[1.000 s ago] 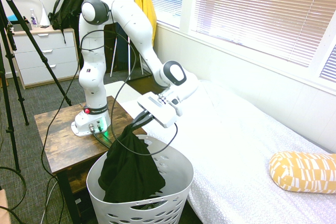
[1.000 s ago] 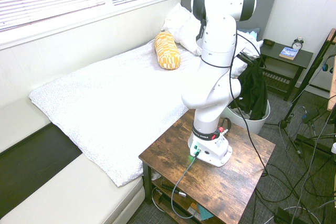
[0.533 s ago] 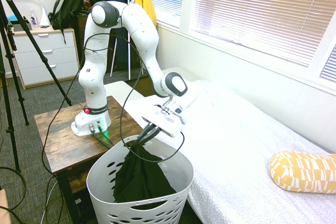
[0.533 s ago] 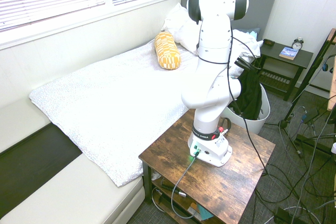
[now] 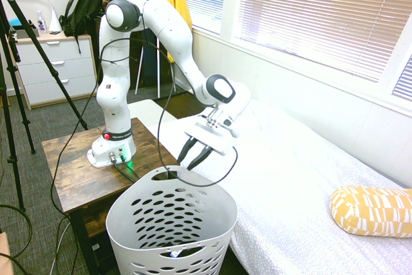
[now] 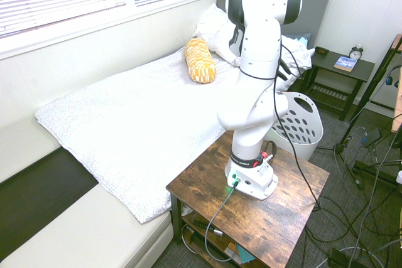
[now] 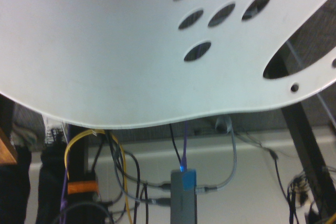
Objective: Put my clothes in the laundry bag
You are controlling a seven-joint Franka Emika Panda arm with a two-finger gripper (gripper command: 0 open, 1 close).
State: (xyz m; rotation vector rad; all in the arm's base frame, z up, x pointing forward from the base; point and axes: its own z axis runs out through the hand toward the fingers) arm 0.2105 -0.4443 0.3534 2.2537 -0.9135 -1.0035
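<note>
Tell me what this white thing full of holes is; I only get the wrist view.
Observer: A laundry basket. It stands on the floor beside a bed.
Operator: Is the gripper holding anything?
Observer: No. The gripper hangs open just above the basket's rim, with nothing between its fingers.
Operator: So where are the clothes?
Observer: No clothes show above the rim in either outside view, and the basket's bottom is hidden from both.

My first exterior view from beyond the basket [image 5: 170, 223], facing arm and dresser, second from behind the arm toward the headboard, both sharing bed [image 6: 138, 123] and basket, wrist view close on basket wall.
</note>
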